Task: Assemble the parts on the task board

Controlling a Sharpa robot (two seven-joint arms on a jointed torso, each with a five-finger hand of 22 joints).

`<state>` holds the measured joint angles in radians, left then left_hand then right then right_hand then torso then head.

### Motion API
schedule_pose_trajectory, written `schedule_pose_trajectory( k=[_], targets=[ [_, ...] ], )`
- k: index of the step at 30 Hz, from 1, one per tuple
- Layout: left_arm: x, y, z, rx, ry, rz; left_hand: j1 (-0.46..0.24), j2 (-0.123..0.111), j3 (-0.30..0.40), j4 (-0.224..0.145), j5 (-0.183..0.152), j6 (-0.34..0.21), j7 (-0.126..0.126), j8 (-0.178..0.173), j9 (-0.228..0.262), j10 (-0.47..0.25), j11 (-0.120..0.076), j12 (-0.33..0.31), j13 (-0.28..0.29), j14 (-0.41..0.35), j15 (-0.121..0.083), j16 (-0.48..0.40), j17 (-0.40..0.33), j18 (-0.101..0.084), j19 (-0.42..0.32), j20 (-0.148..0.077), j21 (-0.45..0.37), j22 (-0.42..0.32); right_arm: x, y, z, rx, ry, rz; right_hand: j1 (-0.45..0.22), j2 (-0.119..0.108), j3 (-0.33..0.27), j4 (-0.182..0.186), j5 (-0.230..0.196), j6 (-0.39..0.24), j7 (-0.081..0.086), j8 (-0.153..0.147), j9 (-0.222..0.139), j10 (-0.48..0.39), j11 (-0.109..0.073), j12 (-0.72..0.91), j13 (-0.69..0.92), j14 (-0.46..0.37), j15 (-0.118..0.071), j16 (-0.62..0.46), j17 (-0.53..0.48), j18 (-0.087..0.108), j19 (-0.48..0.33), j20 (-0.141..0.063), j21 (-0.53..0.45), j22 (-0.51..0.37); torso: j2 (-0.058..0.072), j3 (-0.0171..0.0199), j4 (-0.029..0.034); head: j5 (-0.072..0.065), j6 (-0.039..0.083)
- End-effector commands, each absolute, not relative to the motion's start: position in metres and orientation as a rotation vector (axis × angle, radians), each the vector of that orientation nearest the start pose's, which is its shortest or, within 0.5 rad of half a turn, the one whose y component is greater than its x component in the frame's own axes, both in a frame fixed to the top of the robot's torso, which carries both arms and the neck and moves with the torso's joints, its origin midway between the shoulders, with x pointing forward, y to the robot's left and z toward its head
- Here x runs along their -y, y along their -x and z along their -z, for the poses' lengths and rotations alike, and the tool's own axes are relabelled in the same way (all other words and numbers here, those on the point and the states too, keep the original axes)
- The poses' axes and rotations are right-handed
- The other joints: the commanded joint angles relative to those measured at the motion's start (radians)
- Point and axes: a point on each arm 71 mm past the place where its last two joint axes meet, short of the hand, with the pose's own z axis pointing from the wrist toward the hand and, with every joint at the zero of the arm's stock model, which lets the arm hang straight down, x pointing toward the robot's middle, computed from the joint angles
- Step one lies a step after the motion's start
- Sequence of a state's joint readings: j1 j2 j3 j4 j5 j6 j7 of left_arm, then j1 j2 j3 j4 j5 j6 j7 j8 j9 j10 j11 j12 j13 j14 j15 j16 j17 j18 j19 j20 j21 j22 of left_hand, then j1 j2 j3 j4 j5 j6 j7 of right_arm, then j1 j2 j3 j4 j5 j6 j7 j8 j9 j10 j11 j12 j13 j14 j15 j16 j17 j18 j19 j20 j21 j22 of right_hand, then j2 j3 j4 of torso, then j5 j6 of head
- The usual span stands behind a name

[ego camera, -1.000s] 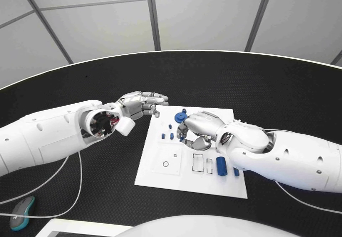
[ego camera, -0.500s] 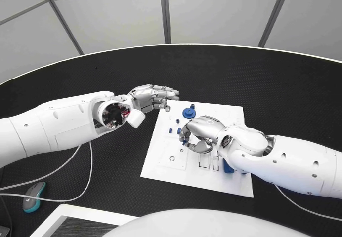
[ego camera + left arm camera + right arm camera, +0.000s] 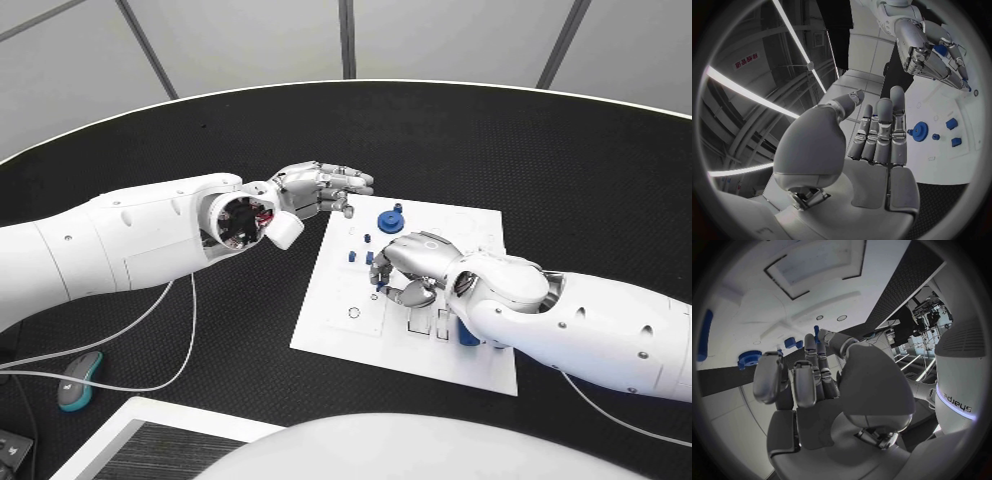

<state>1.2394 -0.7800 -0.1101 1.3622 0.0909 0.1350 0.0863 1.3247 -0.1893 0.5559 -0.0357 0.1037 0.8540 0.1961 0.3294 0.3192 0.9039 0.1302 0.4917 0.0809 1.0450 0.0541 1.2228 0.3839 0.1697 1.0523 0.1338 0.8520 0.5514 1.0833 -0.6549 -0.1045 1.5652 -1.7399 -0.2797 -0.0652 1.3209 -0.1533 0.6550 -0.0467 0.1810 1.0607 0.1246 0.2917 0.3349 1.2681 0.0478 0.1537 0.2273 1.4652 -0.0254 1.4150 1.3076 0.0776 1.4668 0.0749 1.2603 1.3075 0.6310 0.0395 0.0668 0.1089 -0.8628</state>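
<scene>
The white task board [image 3: 343, 325] lies in the middle of the black table. A blue gear [image 3: 391, 222] stands near its far edge, with small blue pieces [image 3: 352, 256] beside it. My right hand [image 3: 407, 264] hovers over the board's middle, its fingers bent down. In the right wrist view it pinches a thin blue peg [image 3: 816, 332] between thumb and fingertip, above the board [image 3: 748, 305] and the gear [image 3: 749, 358]. My left hand [image 3: 320, 187] hangs by the board's far left corner, holding nothing. Its fingers [image 3: 879, 132] lie side by side, thumb apart, facing the gear [image 3: 919, 131].
A long blue piece [image 3: 466, 335] lies on the board by my right forearm. A white cable [image 3: 173, 330] loops over the table at the left, near a teal and grey object [image 3: 80, 378]. A white tray edge [image 3: 159, 440] shows at the front left.
The whole head view has shifted. On the board, my right hand has drawn back a little from the gear toward the board's middle. My left hand keeps its place by the corner.
</scene>
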Motion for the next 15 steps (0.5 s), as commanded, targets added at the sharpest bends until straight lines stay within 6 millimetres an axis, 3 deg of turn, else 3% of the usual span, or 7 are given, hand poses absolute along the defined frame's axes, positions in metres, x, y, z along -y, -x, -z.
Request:
schedule_pose_trajectory(
  k=[1,15],
  targets=[
    [-0.2012,-0.5001,0.2103,-1.913,1.217,1.681,0.004,0.004,-0.005,-0.001,0.005,-0.008,0.001,-0.005,0.002,-0.006,0.003,0.003,0.001,-0.006,-0.002,-0.003,-0.002,0.015,-0.006,0.003,-0.005,-0.001,0.0859,-0.4207,0.2493,-1.677,0.58,-0.81,-0.006,0.001,0.001,0.005,0.005,-0.002,0.001,0.006,0.001,0.004,0.001,-0.006,0.0,0.061,-0.006,0.0,0.038,-0.007,0.017,-0.009,-0.007,0.053,0.0,-0.0001,0.0,0.004,-0.003],
    [-0.2005,-0.5003,0.2104,-1.914,1.216,1.683,0.004,0.004,-0.005,-0.001,0.005,-0.008,0.001,-0.005,0.002,-0.006,0.003,0.003,0.001,-0.006,-0.002,-0.003,-0.002,0.015,-0.006,0.003,-0.005,-0.001,0.0824,-0.4178,0.255,-1.689,0.585,-0.82,-0.005,0.001,0.001,0.005,0.006,-0.003,0.001,0.006,0.001,0.004,0.001,-0.007,0.0,0.061,-0.006,0.0,0.037,-0.006,0.016,-0.009,-0.009,0.052,-0.001,0.0008,-0.0002,0.01,-0.01]
  ],
)
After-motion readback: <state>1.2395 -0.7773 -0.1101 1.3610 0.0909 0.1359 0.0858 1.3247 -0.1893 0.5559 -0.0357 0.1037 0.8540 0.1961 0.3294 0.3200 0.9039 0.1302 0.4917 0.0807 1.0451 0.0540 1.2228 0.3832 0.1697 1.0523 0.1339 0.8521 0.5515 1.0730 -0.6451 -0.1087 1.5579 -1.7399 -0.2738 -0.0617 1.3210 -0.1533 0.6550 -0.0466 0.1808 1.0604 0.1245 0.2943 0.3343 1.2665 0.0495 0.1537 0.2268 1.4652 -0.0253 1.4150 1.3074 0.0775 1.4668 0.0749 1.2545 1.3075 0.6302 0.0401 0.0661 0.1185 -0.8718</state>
